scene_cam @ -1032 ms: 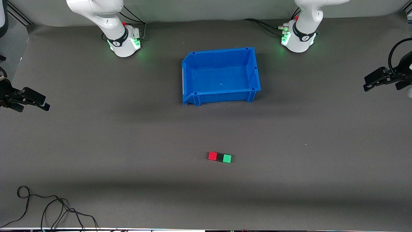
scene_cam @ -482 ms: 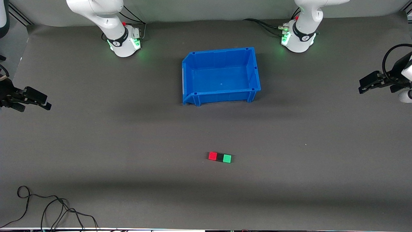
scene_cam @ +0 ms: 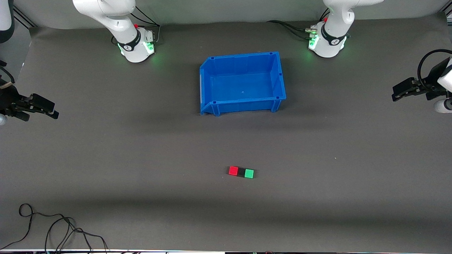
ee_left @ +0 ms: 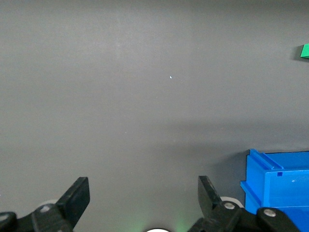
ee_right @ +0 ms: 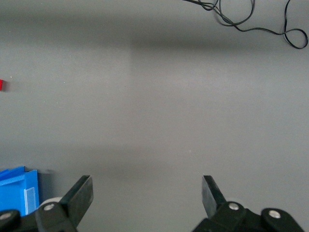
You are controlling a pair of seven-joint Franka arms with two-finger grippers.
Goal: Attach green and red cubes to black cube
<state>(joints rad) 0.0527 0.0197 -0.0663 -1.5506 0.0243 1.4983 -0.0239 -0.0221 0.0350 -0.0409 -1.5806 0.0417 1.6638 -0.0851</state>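
The red cube (scene_cam: 233, 171), the black cube (scene_cam: 241, 172) and the green cube (scene_cam: 249, 173) lie touching in one row on the grey mat, nearer to the front camera than the blue bin. The black cube sits between the two coloured ones. A sliver of the green cube (ee_left: 304, 50) shows in the left wrist view and a sliver of the red cube (ee_right: 1, 85) in the right wrist view. My left gripper (scene_cam: 396, 94) (ee_left: 143, 193) is open and empty over the left arm's end of the mat. My right gripper (scene_cam: 53, 110) (ee_right: 147, 193) is open and empty over the right arm's end.
The blue bin (scene_cam: 275, 76) stands empty between the two arm bases; its corner shows in both wrist views (ee_left: 277, 188) (ee_right: 17, 191). A black cable (scene_cam: 53, 229) lies coiled near the mat's front edge at the right arm's end.
Both grippers have drifted a little inward from the table's ends. The three cubes have not moved.
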